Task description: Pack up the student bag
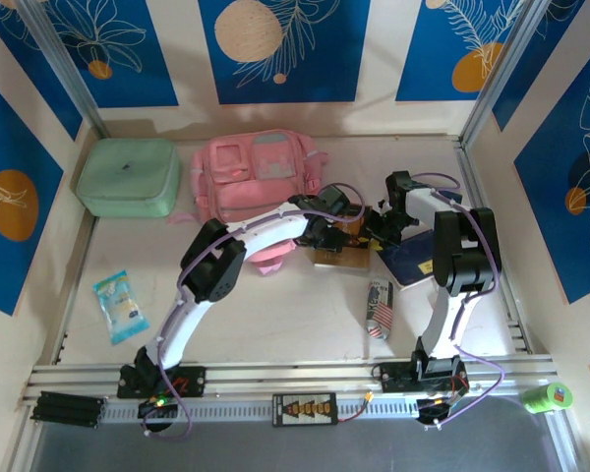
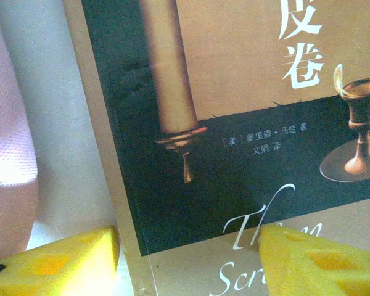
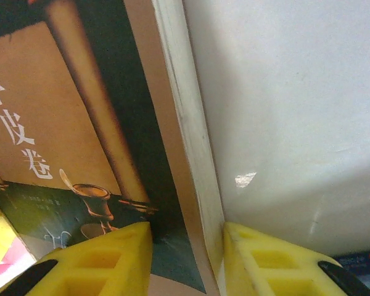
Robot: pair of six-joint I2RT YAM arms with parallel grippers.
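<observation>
Top external: the student bag (image 1: 259,177) lies at the far side of the table (image 1: 275,315), beside a mint green case (image 1: 128,177); both arms meet over a book (image 1: 339,260) just to the right of the bag; left gripper (image 1: 336,239) and right gripper (image 1: 377,231) are at its opposite sides.

Left wrist: the fingers (image 2: 55,262) are spread wide, one over bare table, the other over the book's cover (image 2: 234,154), gripping nothing; the bag's pink fabric (image 2: 6,154) is at the left edge.

Right wrist: the fingers (image 3: 105,259) sit close on either side of the book's long edge (image 3: 191,142); whether they pinch it cannot be told.
</observation>
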